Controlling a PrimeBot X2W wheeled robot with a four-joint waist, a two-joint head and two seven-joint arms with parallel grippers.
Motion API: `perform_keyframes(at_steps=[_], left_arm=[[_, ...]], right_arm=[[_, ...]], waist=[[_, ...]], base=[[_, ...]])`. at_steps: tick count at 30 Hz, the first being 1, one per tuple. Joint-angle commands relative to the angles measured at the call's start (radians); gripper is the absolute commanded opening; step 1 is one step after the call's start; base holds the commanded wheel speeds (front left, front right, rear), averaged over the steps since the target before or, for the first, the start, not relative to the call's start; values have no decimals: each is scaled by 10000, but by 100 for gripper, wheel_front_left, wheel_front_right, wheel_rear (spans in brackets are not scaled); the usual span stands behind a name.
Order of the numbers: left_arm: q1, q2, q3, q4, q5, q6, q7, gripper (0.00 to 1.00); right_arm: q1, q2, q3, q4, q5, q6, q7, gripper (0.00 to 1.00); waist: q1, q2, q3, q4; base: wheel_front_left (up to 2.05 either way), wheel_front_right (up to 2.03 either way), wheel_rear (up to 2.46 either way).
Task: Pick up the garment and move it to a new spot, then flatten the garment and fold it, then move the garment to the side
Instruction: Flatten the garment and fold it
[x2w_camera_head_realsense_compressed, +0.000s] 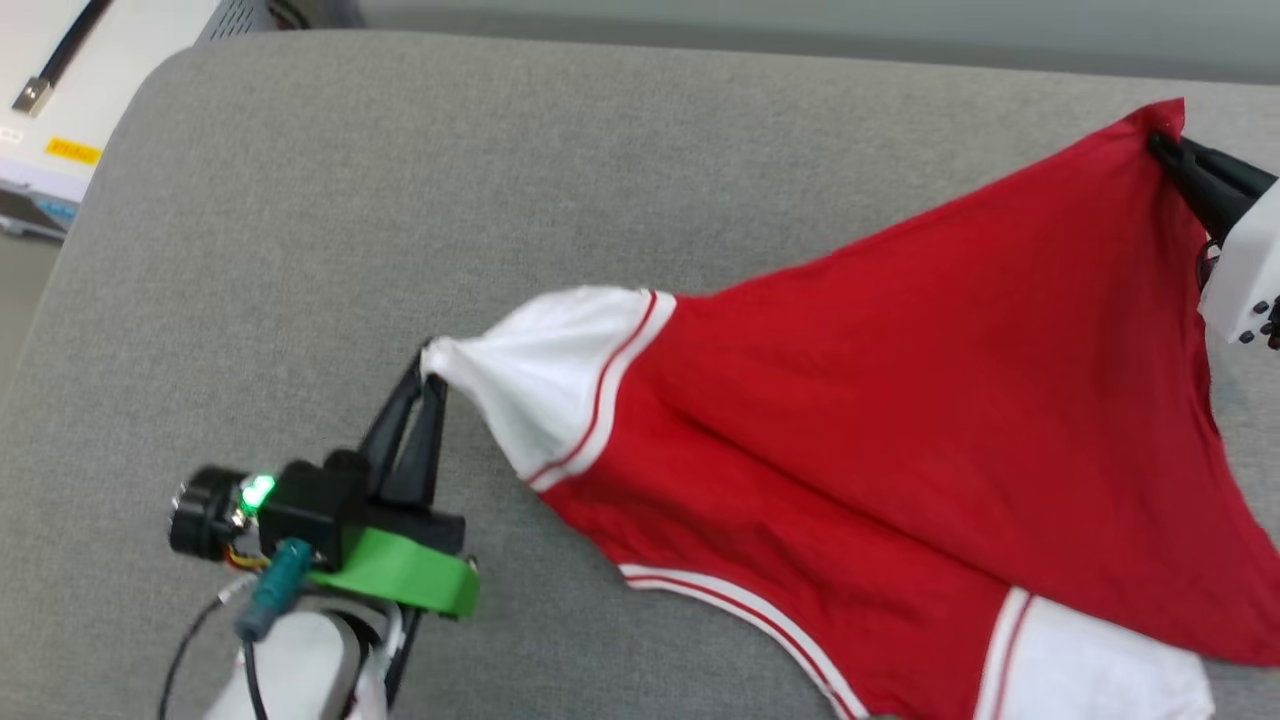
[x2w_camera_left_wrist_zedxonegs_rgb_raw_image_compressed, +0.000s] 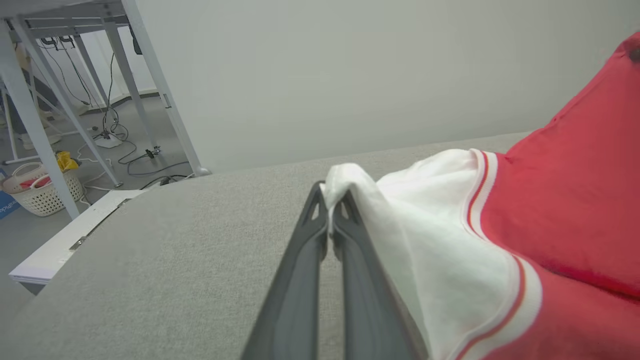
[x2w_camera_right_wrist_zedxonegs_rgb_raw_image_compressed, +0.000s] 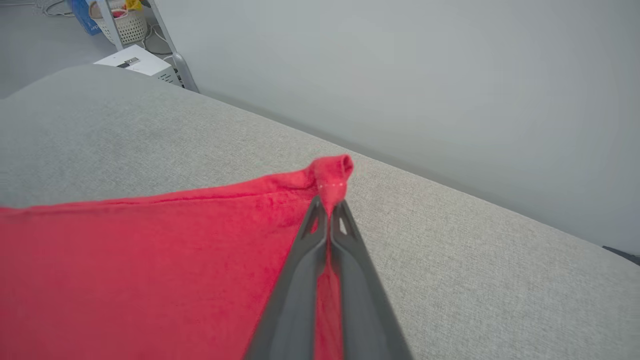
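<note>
Cloth stretches between the two grippers: a red jersey-style T-shirt (x2w_camera_head_realsense_compressed: 900, 400) with white short sleeves and red-white striped trim, spread plain side up across a grey woven-fabric cushion (x2w_camera_head_realsense_compressed: 350, 200). The head view takes in the whole span. The shirt's long axis runs diagonally from the left gripper (x2w_camera_head_realsense_compressed: 432, 362) up and across to the right gripper (x2w_camera_head_realsense_compressed: 1162, 142), and the striped neckline and second white sleeve (x2w_camera_head_realsense_compressed: 1090, 660) lie nearer the robot than the right gripper.

The left wrist view adds white metal table legs (x2w_camera_left_wrist_zedxonegs_rgb_raw_image_compressed: 150, 75), floor cables and a pale wicker basket (x2w_camera_left_wrist_zedxonegs_rgb_raw_image_compressed: 42, 192), all beyond and left of that gripper's tips. The right wrist view shows red cloth fanning out left of its gripper.

The left gripper is pinched together on the tip of a white sleeve. The right gripper is clamped on a bunched red corner. The left arm rises from the lower edge of the head view, its gripper pointing up and slightly right. The right wrist enters from the right edge, its gripper pointing up-left.
</note>
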Motion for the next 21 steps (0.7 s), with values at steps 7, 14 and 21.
perform_keyframes(at_steps=[7,14,21], left_arm=[[-2210,632,273,-804,310,-461,774,0],[-4773,899,309,-862,160,-1241,1572,0],[-7922,763,71,42,-23,-1750,2057,0]], right_arm=[[357,94,-1112,-1217,-442,-7,-581,0],[243,380,-2378,-2427,-989,-7,-272,0],[-734,969,-3527,-2836,-1700,-7,342,0]], waist=[[-1,0,-828,-729],[-1,0,-599,-1052],[-1,0,372,-1284]], base=[[0,0,0],[0,0,0],[0,0,0]])
